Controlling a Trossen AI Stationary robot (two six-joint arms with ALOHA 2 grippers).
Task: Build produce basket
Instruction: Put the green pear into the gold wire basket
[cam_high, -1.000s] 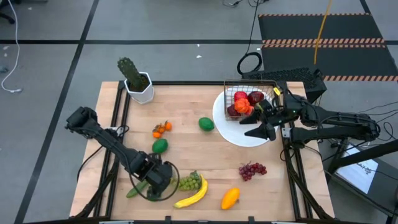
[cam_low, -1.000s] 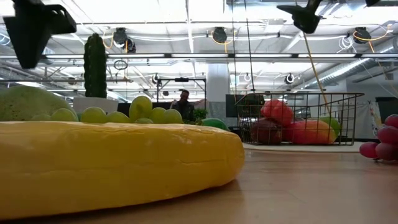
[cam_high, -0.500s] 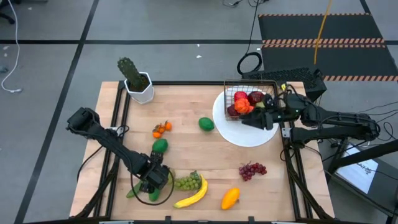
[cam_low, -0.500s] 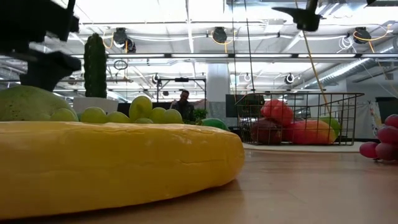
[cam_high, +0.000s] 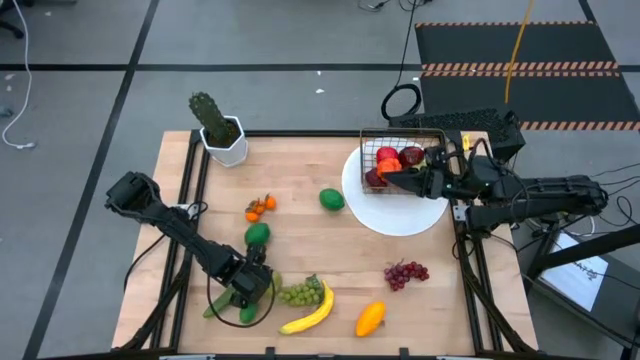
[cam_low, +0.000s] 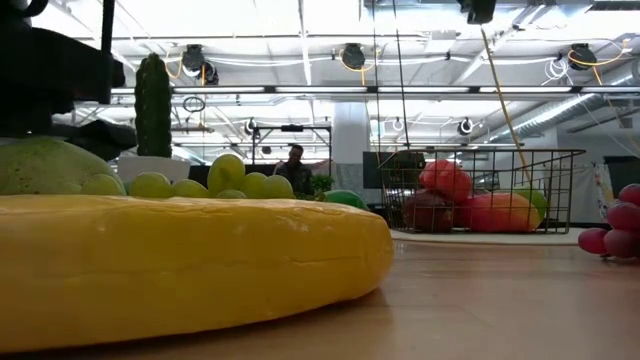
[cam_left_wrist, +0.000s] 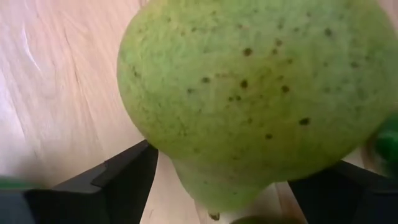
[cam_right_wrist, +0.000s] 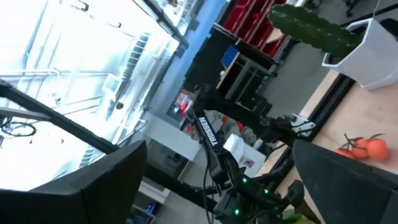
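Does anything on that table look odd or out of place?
Mostly not. The one misfit is a potted cactus at the table's far left corner, standing upright among toy fruit. The wire basket also sits half on a white plate, overhanging its far edge rather than centred.

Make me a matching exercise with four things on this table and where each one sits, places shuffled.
Things:
1. pear
2. basket
3. cactus
4. purple grapes

Places:
A. in the white pot at the table's far left corner
B. on the white plate
C. between the left gripper's fingers
D. on bare wood near the right edge

Pairs: 1-C, 2-B, 3-A, 4-D
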